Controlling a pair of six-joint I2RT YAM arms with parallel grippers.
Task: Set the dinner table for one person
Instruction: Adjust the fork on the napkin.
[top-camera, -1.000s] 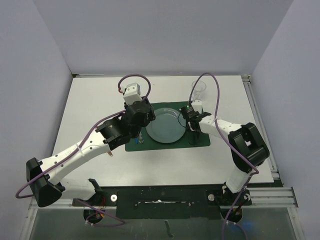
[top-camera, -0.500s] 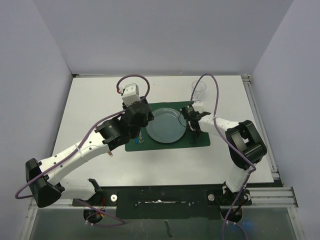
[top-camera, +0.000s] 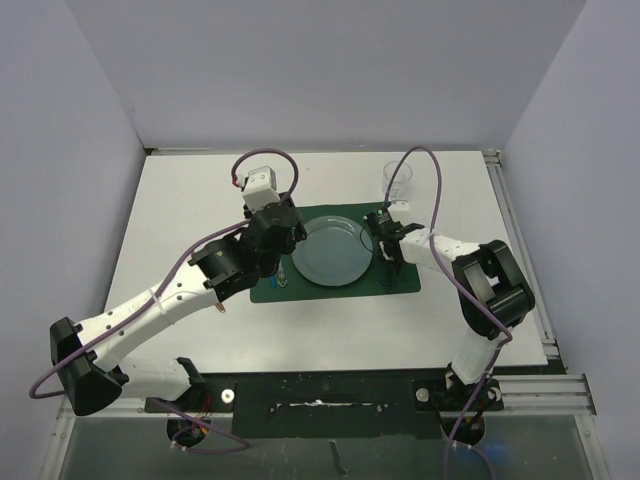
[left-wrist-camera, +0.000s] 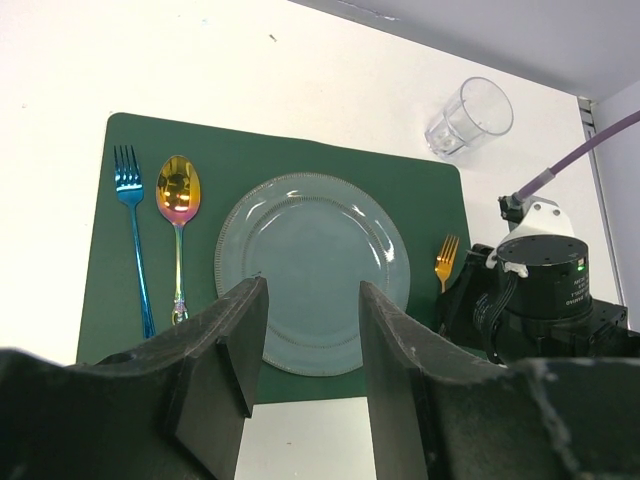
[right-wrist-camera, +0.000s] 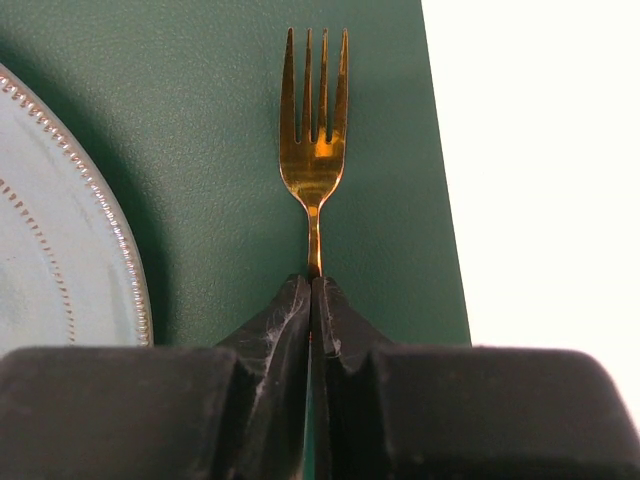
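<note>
On the white dinner table (top-camera: 180, 210) lies a dark green placemat (left-wrist-camera: 300, 160) with a grey-blue plate (left-wrist-camera: 312, 270) in its middle. Left of the plate lie a blue fork (left-wrist-camera: 131, 230) and a gold-pink spoon (left-wrist-camera: 179, 215). A gold fork (right-wrist-camera: 315, 150) lies flat on the mat right of the plate, tines pointing away. My right gripper (right-wrist-camera: 313, 285) is shut on its handle, low over the mat (top-camera: 386, 258). My left gripper (left-wrist-camera: 312, 350) hangs open and empty above the mat's near left part (top-camera: 278, 240).
A clear plastic glass (left-wrist-camera: 470, 118) stands on the bare table just beyond the mat's far right corner (top-camera: 397, 178). Purple cables loop over both wrists. Metal rails edge the table on the right (top-camera: 515, 240). Grey walls close off the back and both sides.
My right gripper's jaws have come together on the gold fork's handle, and that wrist has edged slightly right. The left arm has barely moved.
</note>
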